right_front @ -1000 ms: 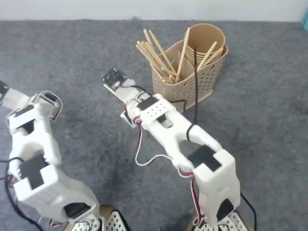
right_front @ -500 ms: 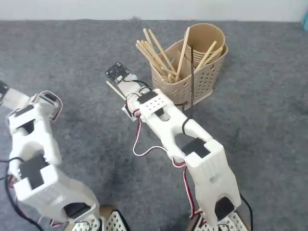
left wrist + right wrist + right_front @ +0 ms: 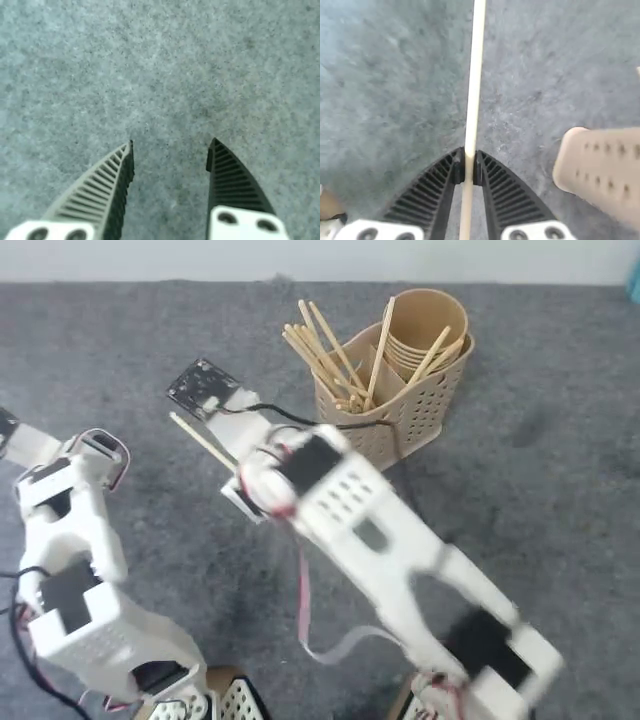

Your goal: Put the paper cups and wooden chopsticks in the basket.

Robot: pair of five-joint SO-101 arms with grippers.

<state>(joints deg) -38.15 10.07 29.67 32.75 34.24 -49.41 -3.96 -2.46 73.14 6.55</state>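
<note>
A tan perforated basket stands at the back of the grey carpet, holding stacked paper cups and several wooden chopsticks. My right gripper is shut on one wooden chopstick, which runs straight out past the fingertips. From above, that chopstick shows left of the basket, sticking out beside the right arm's wrist. A corner of the basket shows in the right wrist view. My left gripper hangs open over bare carpet at the left side of the table.
The right arm stretches diagonally across the middle of the carpet toward the basket's left side. The left arm is folded near the front left edge. A pale wall bounds the carpet at the back.
The right arm has closed its gripper on the chopstick and lifted it off the carpet. The left arm has not moved.
</note>
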